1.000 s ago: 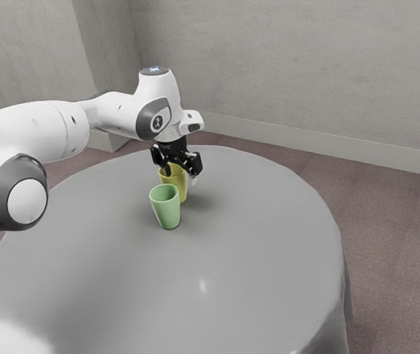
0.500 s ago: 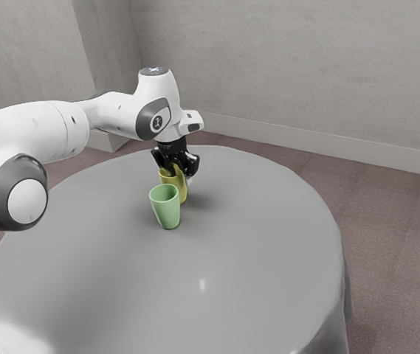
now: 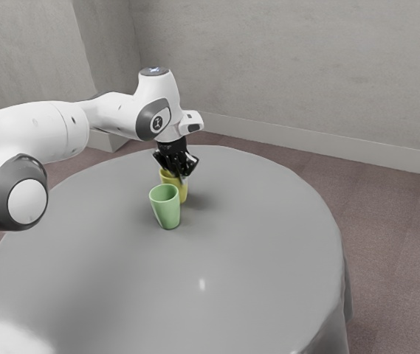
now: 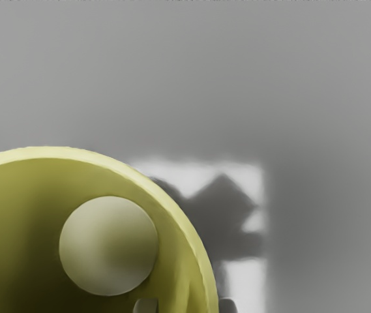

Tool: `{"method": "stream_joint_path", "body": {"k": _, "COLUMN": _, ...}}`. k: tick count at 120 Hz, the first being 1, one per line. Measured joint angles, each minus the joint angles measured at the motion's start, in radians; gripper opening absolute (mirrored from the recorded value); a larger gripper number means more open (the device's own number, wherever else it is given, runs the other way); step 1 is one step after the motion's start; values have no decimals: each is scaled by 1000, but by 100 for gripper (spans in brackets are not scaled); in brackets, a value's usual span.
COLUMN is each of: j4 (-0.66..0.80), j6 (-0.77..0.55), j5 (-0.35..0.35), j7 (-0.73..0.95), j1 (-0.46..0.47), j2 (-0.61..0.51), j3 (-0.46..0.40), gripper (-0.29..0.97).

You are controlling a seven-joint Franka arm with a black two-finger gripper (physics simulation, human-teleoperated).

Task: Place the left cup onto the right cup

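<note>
Two cups stand upright side by side on the round grey table (image 3: 269,251). The olive-yellow cup (image 3: 177,190) is the farther one, and the light green cup (image 3: 165,207) stands just in front of it. My gripper (image 3: 174,171) sits on the olive-yellow cup's rim, fingers drawn close together with the cup wall between them, shut on it. In the wrist view I look straight down into the olive-yellow cup (image 4: 74,189), and a fingertip (image 4: 147,305) shows just inside its wall. The cup still rests on the table.
The table (image 4: 250,78) is draped in grey cloth that falls off at its round edge. A grey wall and brown floor lie behind. The green cup stands very near my hand, on the side toward the table's front.
My fingers have closed from wide apart to narrow over the olive-yellow cup's rim. The arm and both cups have stayed in place.
</note>
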State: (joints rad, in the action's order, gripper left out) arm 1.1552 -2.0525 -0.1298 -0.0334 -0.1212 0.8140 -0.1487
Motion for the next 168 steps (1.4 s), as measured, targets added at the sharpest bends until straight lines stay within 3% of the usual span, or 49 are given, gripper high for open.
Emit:
{"method": "stream_joint_path", "body": {"k": 96, "j4": 2, "j6": 0, "j5": -7, "j7": 11, "j1": 1, "j2": -24, "j3": 3, "gripper": -10}}
{"method": "stream_joint_path", "body": {"k": 168, "j4": 86, "j6": 36, "j5": -11, "j7": 10, "j1": 5, "j2": -187, "j3": 3, "gripper": -11}}
